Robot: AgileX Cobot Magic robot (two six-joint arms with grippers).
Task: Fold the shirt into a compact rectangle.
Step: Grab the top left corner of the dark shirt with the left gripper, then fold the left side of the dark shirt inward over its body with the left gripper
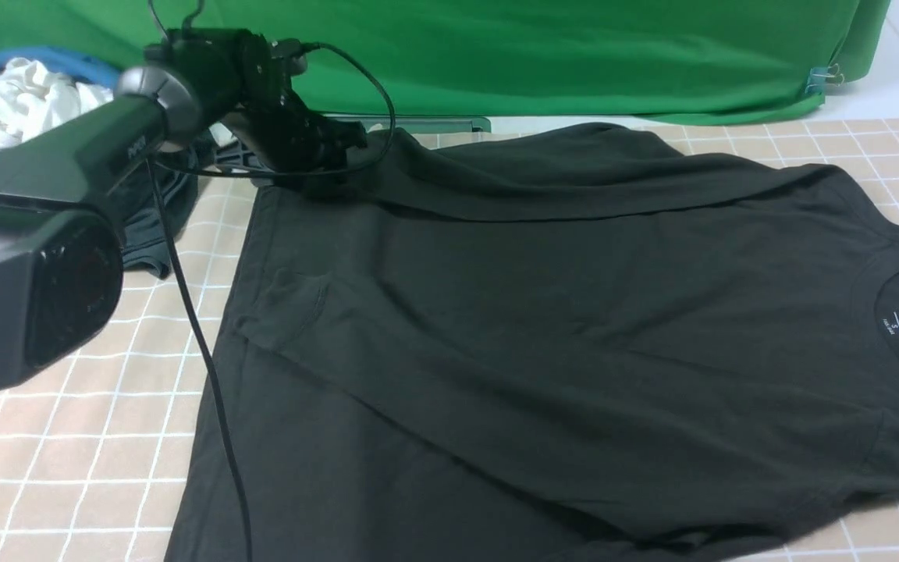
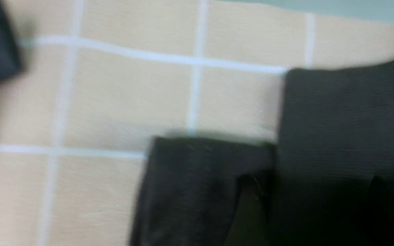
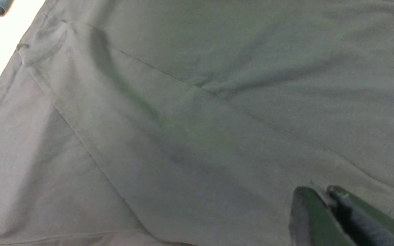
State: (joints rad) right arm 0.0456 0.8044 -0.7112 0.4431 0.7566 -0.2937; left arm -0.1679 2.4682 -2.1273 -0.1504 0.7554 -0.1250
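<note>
The shirt [image 1: 574,312] lies spread on the checked cloth [image 1: 67,453], collar rightward; my left gripper [image 1: 344,140] sits at its far left corner, too blurred to tell if it grips; the right gripper [image 3: 320,196] is closed on nothing. I'd pinch that corner deep, then fold across evenly.

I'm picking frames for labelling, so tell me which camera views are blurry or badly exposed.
Left wrist view: heavily blurred, the shirt edges and the tablecloth lines smeared. Right wrist view: one corner blown out white, right gripper out of focus. Front view: mostly sharp, evenly lit.
</note>
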